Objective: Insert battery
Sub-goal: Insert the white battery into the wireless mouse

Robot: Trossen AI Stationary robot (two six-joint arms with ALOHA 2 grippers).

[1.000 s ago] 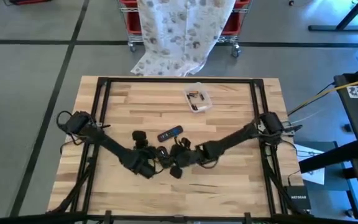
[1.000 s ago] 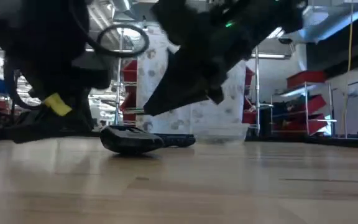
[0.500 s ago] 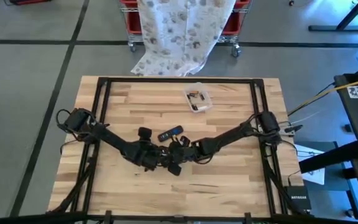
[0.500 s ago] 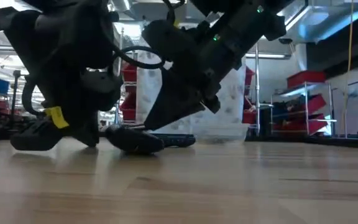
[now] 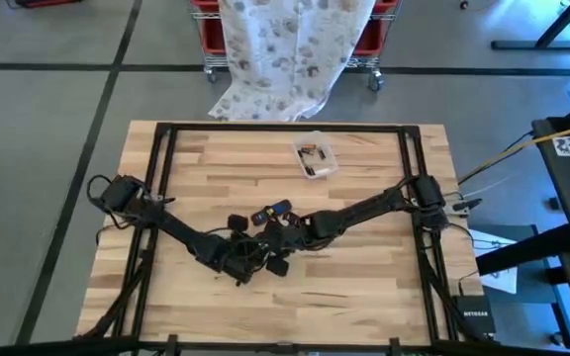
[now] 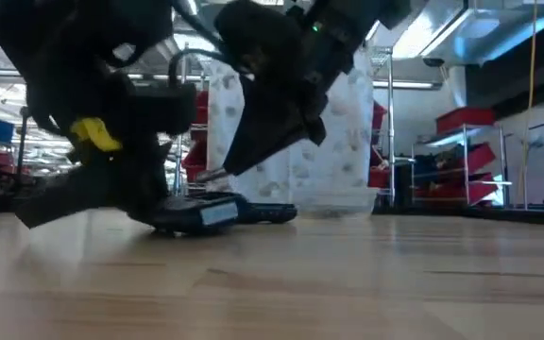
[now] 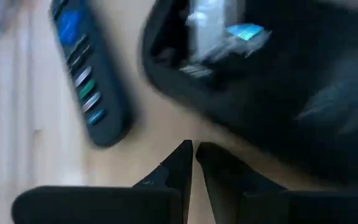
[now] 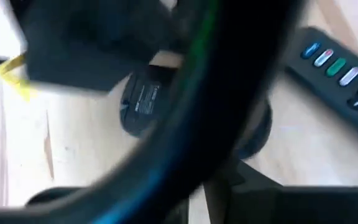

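Two dark arms reach in from the left and right edges of the worktop point(image 5: 364, 297) and meet near its middle. One remote point(image 5: 272, 211), one dark piece with a pale label point(image 6: 196, 213) and one clear container point(image 5: 315, 155) lie on the wood. The remote lies flat with its buttons up. Its long axis runs on a diagonal, the blue-buttoned end toward the far right corner and the other end toward the near left corner. It sits just on the far side of the spot where the two claws come together, near the middle of the worktop. The left gripper point(image 7: 193, 149) is low over the wood with its two fingertips drawn together to a thin slit and nothing between them. The remote lies ahead of those tips and off to one side, apart from them. The right gripper point(image 5: 280, 235) comes in just beside the left one and close to the remote's near end; a cable crosses its wrist view and hides its fingers, so I cannot tell how they stand. The labelled piece rests on the wood under the two claws, in front of the remote in the low view. The container stands alone near the far edge, well apart from the arms, with a few small dark items inside. A battery cannot be told apart among the dark parts.
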